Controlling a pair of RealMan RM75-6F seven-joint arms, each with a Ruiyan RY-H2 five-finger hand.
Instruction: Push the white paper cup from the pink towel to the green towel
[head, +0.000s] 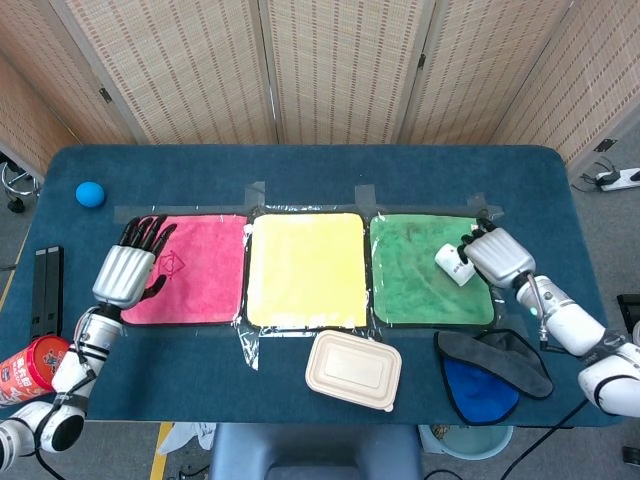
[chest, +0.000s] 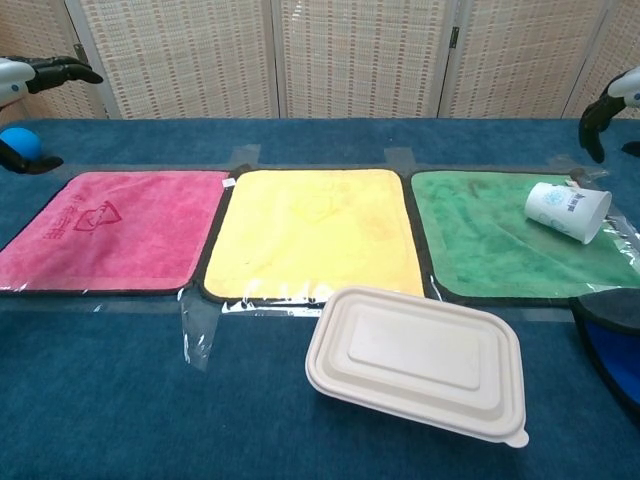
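Note:
The white paper cup (head: 452, 263) (chest: 567, 210) lies on its side on the green towel (head: 410, 270) (chest: 490, 240), near that towel's right edge. My right hand (head: 497, 256) (chest: 606, 112) hovers just right of the cup, fingers apart, holding nothing; the chest view shows it lifted clear of the cup. The pink towel (head: 200, 270) (chest: 110, 228) lies bare at the left. Over its left edge floats my left hand (head: 128, 268) (chest: 35, 80), fingers spread and empty.
A yellow towel (head: 305, 268) lies between the pink and green ones. A beige lidded food box (head: 353, 369) (chest: 420, 360) sits near the front edge. A blue and grey cloth (head: 490, 375) lies front right, a blue ball (head: 90, 193) back left, a red can (head: 25, 368) front left.

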